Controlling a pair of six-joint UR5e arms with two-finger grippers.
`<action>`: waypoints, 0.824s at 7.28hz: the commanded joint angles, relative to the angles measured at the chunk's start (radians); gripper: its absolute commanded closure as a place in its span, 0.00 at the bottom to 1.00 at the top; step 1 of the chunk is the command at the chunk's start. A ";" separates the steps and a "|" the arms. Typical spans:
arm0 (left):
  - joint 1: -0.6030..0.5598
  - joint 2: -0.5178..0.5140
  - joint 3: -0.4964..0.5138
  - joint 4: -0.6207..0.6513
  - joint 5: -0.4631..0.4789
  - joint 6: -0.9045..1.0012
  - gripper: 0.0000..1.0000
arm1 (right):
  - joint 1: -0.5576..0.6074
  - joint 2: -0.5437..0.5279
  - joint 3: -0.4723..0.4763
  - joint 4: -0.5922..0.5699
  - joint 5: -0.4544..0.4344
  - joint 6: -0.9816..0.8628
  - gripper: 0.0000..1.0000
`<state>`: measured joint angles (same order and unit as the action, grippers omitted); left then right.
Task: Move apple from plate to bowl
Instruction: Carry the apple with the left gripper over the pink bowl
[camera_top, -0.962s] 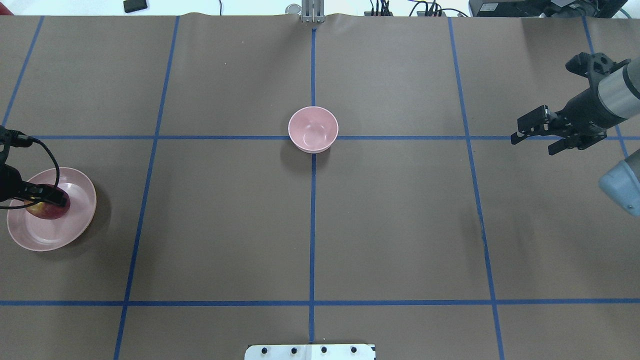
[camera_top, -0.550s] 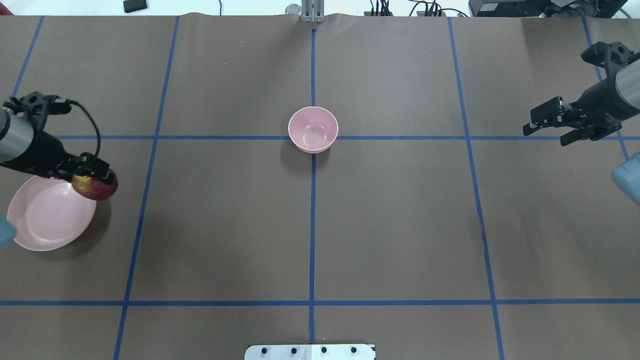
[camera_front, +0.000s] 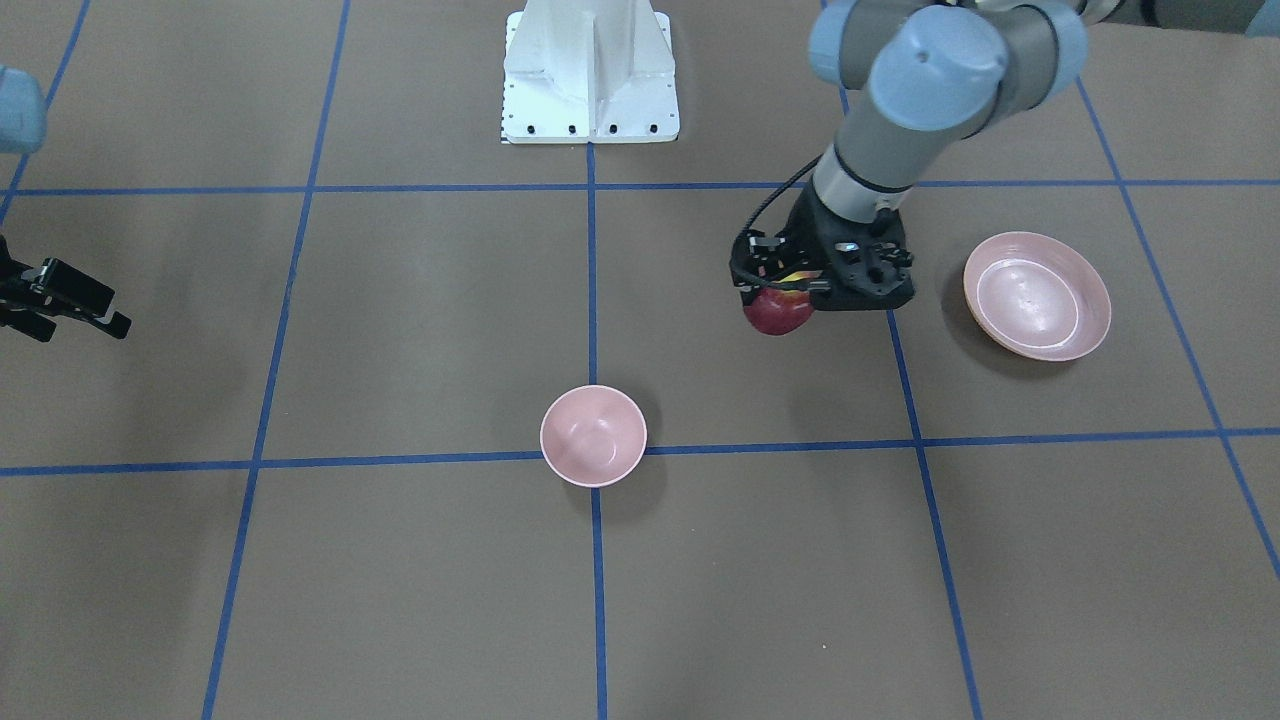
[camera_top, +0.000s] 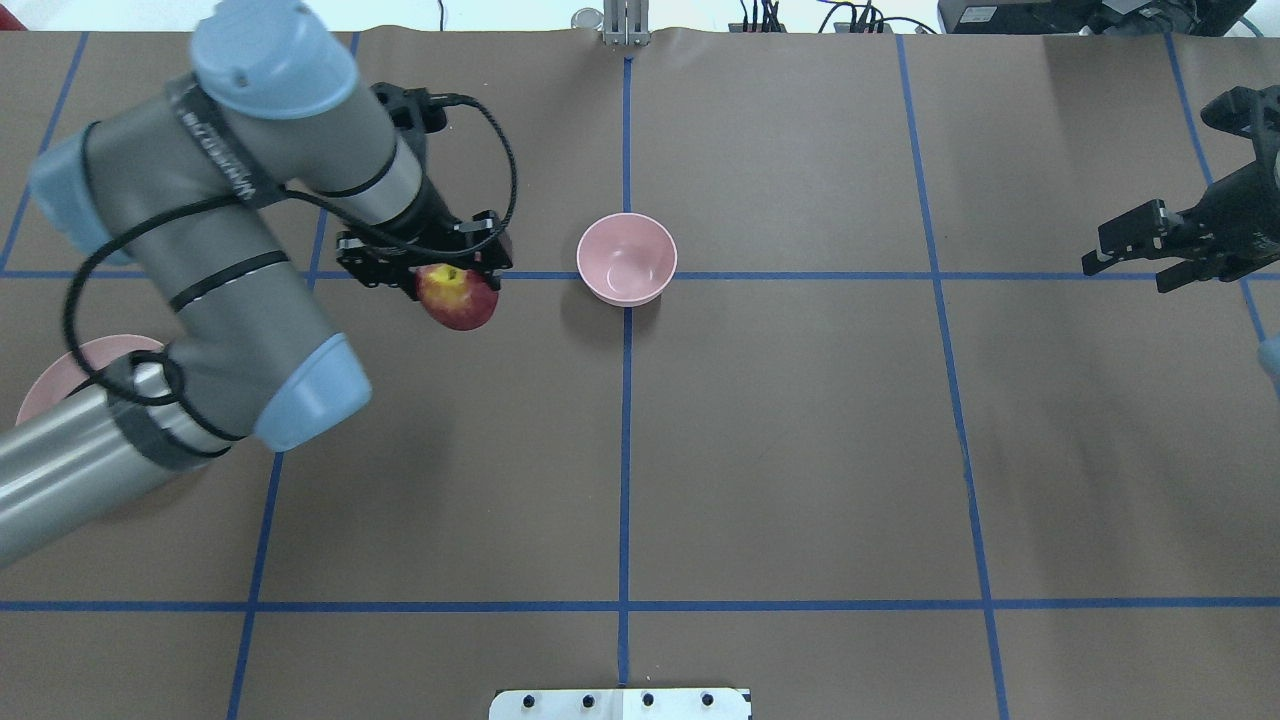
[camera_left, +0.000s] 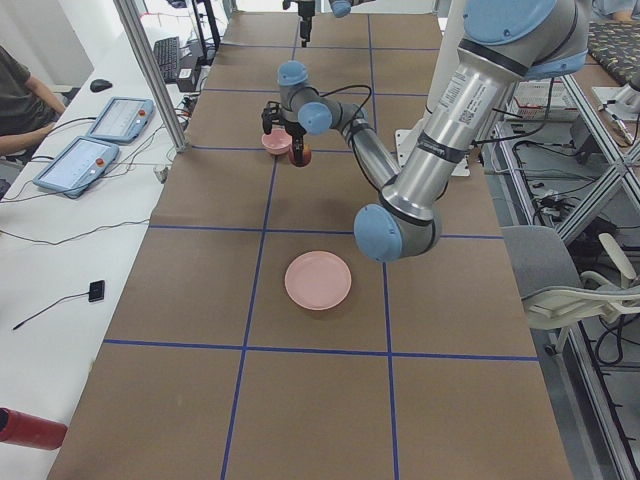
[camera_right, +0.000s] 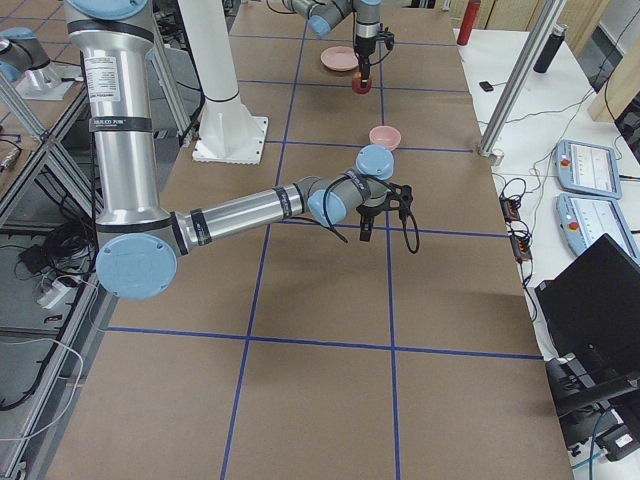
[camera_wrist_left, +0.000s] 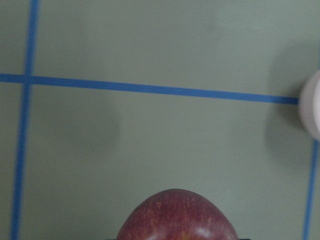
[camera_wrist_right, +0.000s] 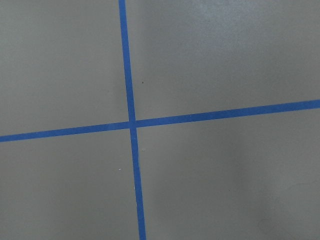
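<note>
Two tools show: the left tool (camera_top: 455, 280) is clamped on the apple (camera_top: 460, 305), held above the worktop (camera_top: 800, 450) just left of the bowl (camera_top: 627, 258), well clear of the plate (camera_front: 1037, 309) — the right tool (camera_top: 1128, 272) hangs far right, fingers spread, holding nothing.

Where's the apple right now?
Overhead view: the apple hangs in the left pincer, just left of the bowl, well clear of the plate at the left edge.
</note>
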<state>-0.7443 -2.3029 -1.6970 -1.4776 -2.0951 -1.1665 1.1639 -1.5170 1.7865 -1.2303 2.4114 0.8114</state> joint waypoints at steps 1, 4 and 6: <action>0.045 -0.305 0.348 -0.031 0.073 -0.099 1.00 | 0.008 -0.019 0.007 0.000 0.000 -0.024 0.00; 0.083 -0.408 0.640 -0.265 0.141 -0.139 1.00 | 0.007 -0.020 0.008 0.000 0.000 -0.024 0.00; 0.083 -0.403 0.663 -0.267 0.147 -0.101 1.00 | 0.005 -0.022 0.008 0.000 0.000 -0.024 0.00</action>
<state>-0.6632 -2.7063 -1.0581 -1.7387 -1.9546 -1.2955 1.1697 -1.5375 1.7947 -1.2303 2.4114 0.7869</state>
